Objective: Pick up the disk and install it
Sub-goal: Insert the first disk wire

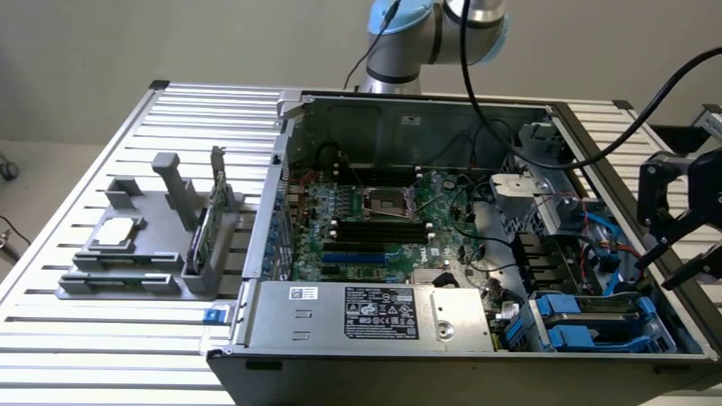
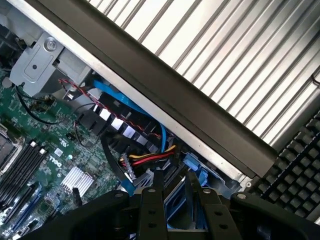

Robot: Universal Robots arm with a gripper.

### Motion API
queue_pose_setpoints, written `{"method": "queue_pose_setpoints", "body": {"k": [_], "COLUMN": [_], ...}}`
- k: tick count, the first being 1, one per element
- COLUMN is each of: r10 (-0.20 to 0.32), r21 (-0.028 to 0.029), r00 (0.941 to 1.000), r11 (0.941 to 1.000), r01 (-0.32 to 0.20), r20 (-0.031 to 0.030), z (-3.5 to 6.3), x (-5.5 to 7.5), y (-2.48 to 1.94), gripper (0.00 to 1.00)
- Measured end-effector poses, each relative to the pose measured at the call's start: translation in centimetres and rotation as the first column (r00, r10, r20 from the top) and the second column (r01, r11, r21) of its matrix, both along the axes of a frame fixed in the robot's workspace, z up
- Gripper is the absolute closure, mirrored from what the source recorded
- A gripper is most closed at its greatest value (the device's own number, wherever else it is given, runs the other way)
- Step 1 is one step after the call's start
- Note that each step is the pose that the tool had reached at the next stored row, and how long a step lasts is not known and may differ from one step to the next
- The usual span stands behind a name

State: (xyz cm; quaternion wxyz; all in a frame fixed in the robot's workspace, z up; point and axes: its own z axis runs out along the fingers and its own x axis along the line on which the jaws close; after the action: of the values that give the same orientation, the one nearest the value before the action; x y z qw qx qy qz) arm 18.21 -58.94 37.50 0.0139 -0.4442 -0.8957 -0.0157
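The disk (image 1: 598, 311) lies in the drive bay at the near right corner of the open computer case (image 1: 407, 110), a silver-grey block framed by its blue carrier. My black gripper (image 1: 665, 271) hangs above the case's right wall, up and to the exterior view's right of the disk, apart from it. In the wrist view my gripper (image 2: 175, 179) points down at the bay. Its fingers (image 2: 150, 210) stand apart with nothing between them, and the blue carrier (image 2: 176, 199) shows through the gap.
The green motherboard (image 1: 373, 220) fills the case floor, with a silver power supply (image 1: 373, 313) at the front and loose cables (image 2: 150, 159) by the bay. A grey fixture (image 1: 135, 254) on the slatted table holds a silver chip and an upright green card. A black keyboard (image 2: 295, 160) lies beyond the case wall.
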Motion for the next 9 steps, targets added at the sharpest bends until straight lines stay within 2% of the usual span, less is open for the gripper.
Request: {"method": "queue_pose_setpoints", "body": {"k": [2,6,9], "r10": [-0.001,-0.003,-0.004], "r21": [-0.0001,-0.0001,0.0002], "r00": [1.0,0.9998,0.9995], "r11": [1.0,1.0,1.0], "r01": [0.001,0.003,0.004], "r20": [-0.0047,-0.0198,-0.0306], "z": [-0.17,-0.49,-0.67], "x": [0.09,0.21,0.27], "y": [-0.28,-0.82,-1.06], "gripper": [0.69,0.69,0.69]}}
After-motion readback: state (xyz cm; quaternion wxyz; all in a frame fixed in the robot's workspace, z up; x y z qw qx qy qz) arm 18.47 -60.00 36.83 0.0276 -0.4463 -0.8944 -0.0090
